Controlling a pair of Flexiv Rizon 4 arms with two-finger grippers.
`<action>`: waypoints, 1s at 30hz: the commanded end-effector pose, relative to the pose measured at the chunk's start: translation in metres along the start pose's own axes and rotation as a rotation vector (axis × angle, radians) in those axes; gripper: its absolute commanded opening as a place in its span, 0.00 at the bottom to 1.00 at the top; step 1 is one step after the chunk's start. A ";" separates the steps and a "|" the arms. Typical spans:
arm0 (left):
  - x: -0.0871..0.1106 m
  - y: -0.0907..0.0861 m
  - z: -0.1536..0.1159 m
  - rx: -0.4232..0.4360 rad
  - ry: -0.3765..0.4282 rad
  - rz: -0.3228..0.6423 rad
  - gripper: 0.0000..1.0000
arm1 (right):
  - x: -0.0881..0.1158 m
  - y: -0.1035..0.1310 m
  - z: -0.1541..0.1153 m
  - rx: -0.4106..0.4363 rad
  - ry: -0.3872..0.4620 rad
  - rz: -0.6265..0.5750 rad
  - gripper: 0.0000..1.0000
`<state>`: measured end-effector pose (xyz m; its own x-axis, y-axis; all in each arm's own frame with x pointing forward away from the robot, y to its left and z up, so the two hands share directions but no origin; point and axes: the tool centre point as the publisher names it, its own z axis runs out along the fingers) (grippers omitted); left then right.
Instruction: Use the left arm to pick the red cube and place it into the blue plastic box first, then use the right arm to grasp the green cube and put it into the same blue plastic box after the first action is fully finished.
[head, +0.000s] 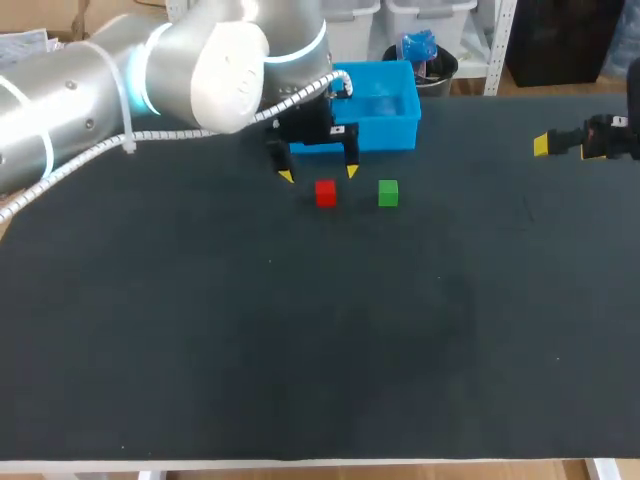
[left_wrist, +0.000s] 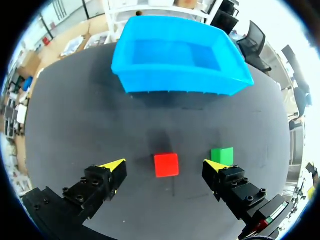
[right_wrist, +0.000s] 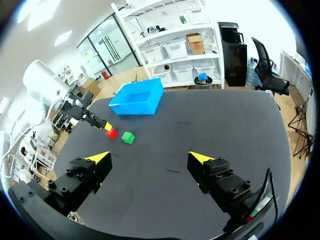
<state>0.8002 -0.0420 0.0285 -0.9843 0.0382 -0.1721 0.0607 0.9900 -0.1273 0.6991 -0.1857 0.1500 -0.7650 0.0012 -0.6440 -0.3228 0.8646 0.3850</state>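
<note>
The red cube (head: 325, 192) rests on the black table, with the green cube (head: 388, 193) close to its right. My left gripper (head: 318, 174) hangs open just above and behind the red cube. In the left wrist view the red cube (left_wrist: 166, 164) lies between the spread fingers of that gripper (left_wrist: 166, 166), untouched, and the green cube (left_wrist: 222, 155) sits beside one fingertip. The blue plastic box (head: 378, 107) stands right behind, empty (left_wrist: 177, 52). My right gripper (head: 542, 145) is open at the far right, well away from both cubes (right_wrist: 111, 133) (right_wrist: 128, 137).
The black table (head: 300, 350) spreads wide in front of the cubes. My left arm (head: 150, 70) crosses the back left corner of the table.
</note>
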 end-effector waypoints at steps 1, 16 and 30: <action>-0.004 -0.004 0.010 -0.013 0.003 -0.006 1.00 | 0.000 0.000 0.000 0.002 0.001 0.000 1.00; 0.000 0.004 0.027 -0.053 0.006 -0.036 1.00 | 0.000 0.000 0.000 0.002 0.001 0.000 1.00; 0.009 0.004 0.032 -0.067 0.013 -0.033 1.00 | 0.000 0.000 0.000 0.002 0.001 0.000 1.00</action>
<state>0.7963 -0.0407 -0.0048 -0.9878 0.0080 -0.1557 0.0188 0.9975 -0.0679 0.6991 -0.1857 0.1500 -0.7650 0.0012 -0.6440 -0.3228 0.8646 0.3850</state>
